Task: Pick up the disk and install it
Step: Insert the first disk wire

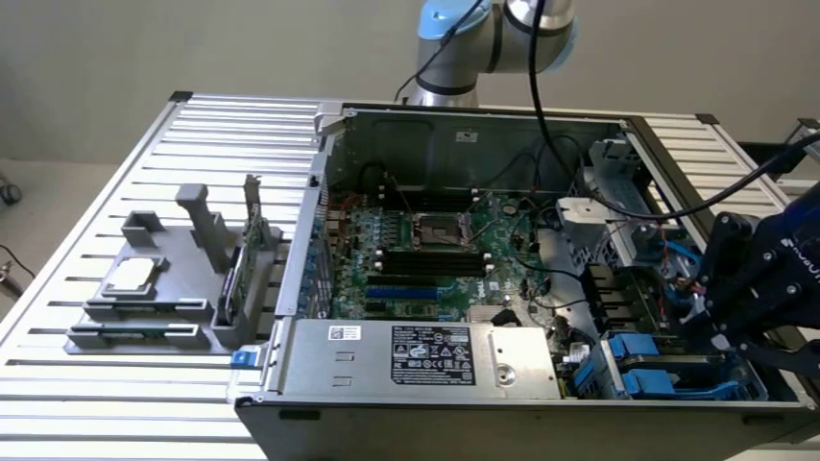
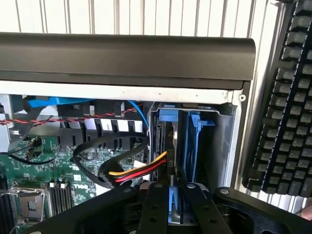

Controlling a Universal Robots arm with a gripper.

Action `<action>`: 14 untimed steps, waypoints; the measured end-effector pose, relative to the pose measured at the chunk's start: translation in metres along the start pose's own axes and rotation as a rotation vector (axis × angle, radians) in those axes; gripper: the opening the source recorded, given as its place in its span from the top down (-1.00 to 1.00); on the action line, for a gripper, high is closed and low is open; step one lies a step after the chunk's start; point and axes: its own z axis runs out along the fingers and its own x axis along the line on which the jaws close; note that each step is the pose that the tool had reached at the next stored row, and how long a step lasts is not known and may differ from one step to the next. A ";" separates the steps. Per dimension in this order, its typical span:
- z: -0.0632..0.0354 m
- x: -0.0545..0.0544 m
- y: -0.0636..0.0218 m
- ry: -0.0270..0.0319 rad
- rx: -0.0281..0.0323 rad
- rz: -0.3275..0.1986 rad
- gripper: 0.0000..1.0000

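Observation:
The disk [image 2: 167, 146] stands on edge in the drive bay at the corner of the open computer case [image 1: 513, 423], a blue carrier rail [image 2: 166, 116] capping its far end. My gripper [image 2: 171, 189] hangs right over it, black fingers [image 2: 155, 204] shut on the blue rail at its near end. In the exterior view the gripper [image 1: 720, 322] sits low over the bay at the case's right side, hiding the slot under it. How deep the disk sits in the slot cannot be told.
A second blue carrier [image 2: 196, 141] stands beside the disk. A red-yellow-black power cable [image 2: 139, 170] runs close to the slot. A keyboard [image 2: 285, 97] lies outside the case. A grey holder [image 1: 154, 298] carries a chip [image 1: 133, 277] and a green card [image 1: 253, 230].

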 end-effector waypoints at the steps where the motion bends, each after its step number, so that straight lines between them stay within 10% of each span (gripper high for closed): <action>1: 0.0002 0.002 0.0002 0.0000 0.0003 0.001 0.66; 14: 0.0038 0.008 0.0077 -0.0202 0.0082 0.039 0.66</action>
